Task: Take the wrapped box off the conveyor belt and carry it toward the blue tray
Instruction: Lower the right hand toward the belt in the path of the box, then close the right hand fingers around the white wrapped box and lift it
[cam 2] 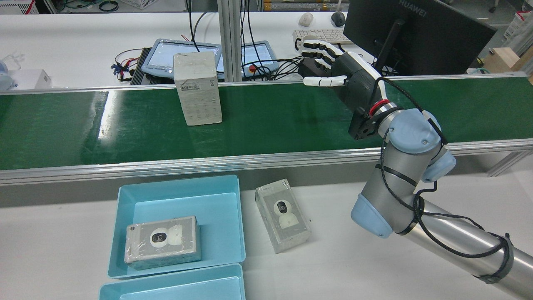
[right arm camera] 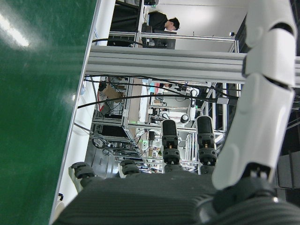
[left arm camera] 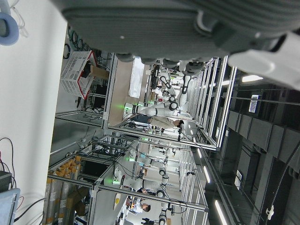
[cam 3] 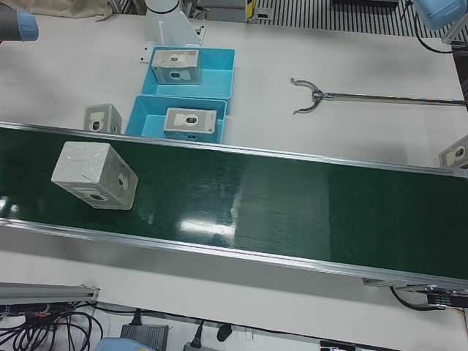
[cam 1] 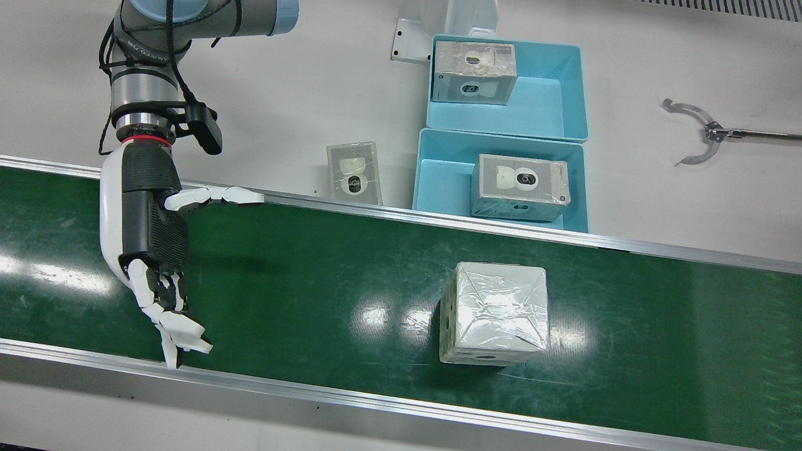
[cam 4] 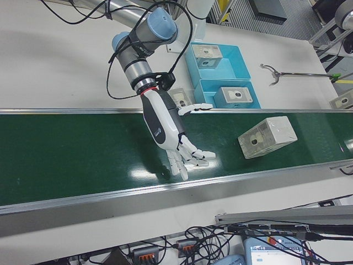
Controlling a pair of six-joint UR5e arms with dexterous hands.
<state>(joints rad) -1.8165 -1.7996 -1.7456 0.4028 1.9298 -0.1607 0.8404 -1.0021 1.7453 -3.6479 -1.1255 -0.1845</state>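
The wrapped box is waiting on the belt, well apart from the open right robot hand.

The wrapped box (cam 1: pixel 494 313) is stood upright on the green conveyor belt (cam 1: pixel 313 269). The right robot hand (cam 1: pixel 150 232) is held over the belt, fingers spread, nothing held. In the front view the box lies to its right. The blue tray (cam 1: pixel 438 181) sits just past the belt's far edge. The left robot hand is open, nothing held.

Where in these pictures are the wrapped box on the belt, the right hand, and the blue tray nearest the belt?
wrapped box (cam 1: pixel 498 310), front view, its top face
right hand (cam 1: pixel 153 216), front view, the back of the hand
blue tray (cam 1: pixel 438 178), front view, its bare floor
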